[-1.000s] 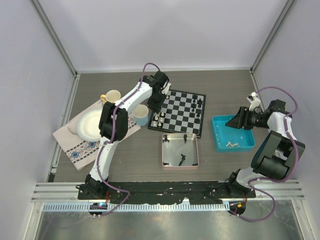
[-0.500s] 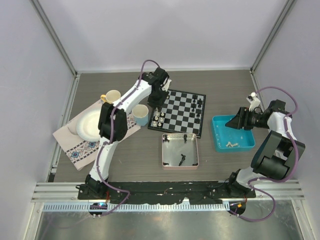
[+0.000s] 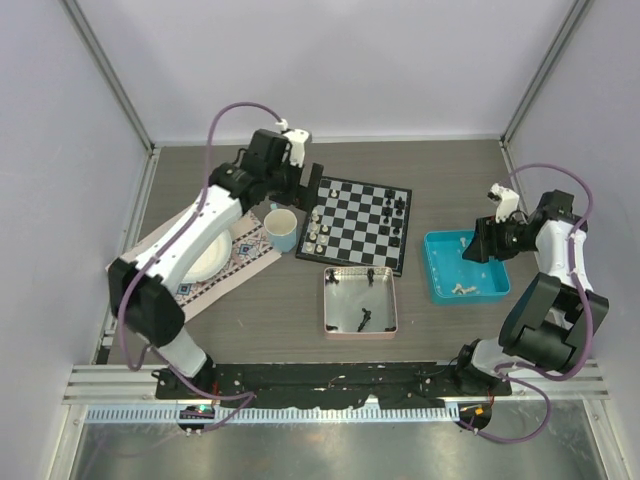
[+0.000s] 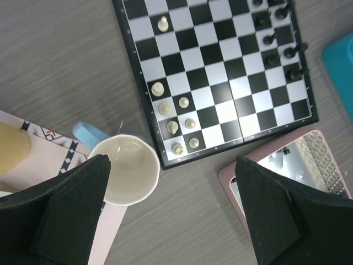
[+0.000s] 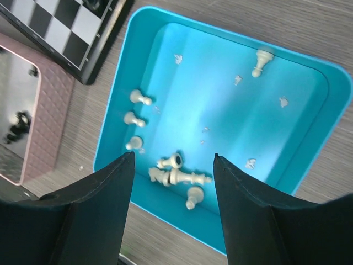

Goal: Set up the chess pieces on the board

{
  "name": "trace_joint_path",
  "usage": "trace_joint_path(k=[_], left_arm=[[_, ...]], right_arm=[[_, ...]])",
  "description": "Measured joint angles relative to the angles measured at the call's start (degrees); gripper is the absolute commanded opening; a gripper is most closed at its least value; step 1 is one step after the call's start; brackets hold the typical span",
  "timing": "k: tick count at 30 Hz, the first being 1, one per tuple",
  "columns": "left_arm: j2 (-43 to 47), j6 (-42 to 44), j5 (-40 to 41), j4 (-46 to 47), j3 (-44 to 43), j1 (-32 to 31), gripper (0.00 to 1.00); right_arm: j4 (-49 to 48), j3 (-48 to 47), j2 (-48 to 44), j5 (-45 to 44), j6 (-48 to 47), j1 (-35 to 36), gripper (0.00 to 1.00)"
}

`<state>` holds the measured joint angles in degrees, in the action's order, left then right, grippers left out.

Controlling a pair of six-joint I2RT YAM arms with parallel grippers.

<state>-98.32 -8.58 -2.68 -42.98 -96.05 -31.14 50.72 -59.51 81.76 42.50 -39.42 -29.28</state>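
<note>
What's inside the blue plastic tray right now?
Small off-white plastic chess pieces lie in the blue plastic tray: three along one wall, a tumbled cluster, one alone near a corner. The right claw hides parts of the tray's near edge.

Left wrist view: board [image 4: 220,83] cut off at the top edge. Only 2 corners of the pink tray [image 4: 230,175] and a thin bit of the blue tray [image 4: 345,61] showing at the right. Yellow cup [image 4: 11,146] cut by the left edge.

Top view: plate [image 3: 205,262] partly hidden under the left arm [image 3: 190,228]. Chess pieces [image 3: 318,234] too small to name.

Right wrist view: tiny specks [image 5: 237,80] in the blue tray, too small to tell. White pieces [image 5: 176,176] in a heap, hard to count.
</note>
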Motion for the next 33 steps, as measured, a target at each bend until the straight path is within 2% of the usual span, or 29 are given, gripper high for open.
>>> trace_joint_path(k=[3,7,11,13,17,21,25,31,33], left_arm=[[8.3,-1.5,-1.9,8.7,9.0,2.3,1.0],[13.8,-3.5,-6.3,16.8,17.4,6.3,1.0],[14.7,-3.2,-10.0,20.7,21.3,7.4,0.99],[15.1,-2.8,-11.9,22.0,22.8,7.2,1.0],[18.1,-1.4,-15.1,24.0,26.6,7.1,1.0],[23.8,-1.2,-16.6,26.1,31.1,7.1,0.99],[28.2,-1.1,-17.0,27.6,33.8,7.1,1.0],[29.5,-1.1,-17.0,28.5,35.1,7.1,1.0],[29.5,-1.2,-17.1,28.5,35.3,7.1,1.0]], right_arm=[[1.7,-1.5,0.1,-5.7,-2.8,2.7,0.65],[1.9,-1.6,0.0,-10.9,-8.5,6.8,0.7],[6.7,-4.1,0.5,-11.1,-29.0,8.4,0.72],[11.9,-9.2,3.2,-10.6,-39.5,8.8,0.7],[17.9,-22.4,13.9,-9.9,-52.9,10.8,0.7],[18.6,-26.8,22.1,-11.6,-57.8,14.2,0.67],[18.9,-29.0,27.4,-13.5,-58.1,16.5,0.61],[17.4,-32.7,31.4,-14.8,-56.9,16.8,0.47],[16.7,-32.9,32.2,-15.4,-56.4,16.8,0.39]])
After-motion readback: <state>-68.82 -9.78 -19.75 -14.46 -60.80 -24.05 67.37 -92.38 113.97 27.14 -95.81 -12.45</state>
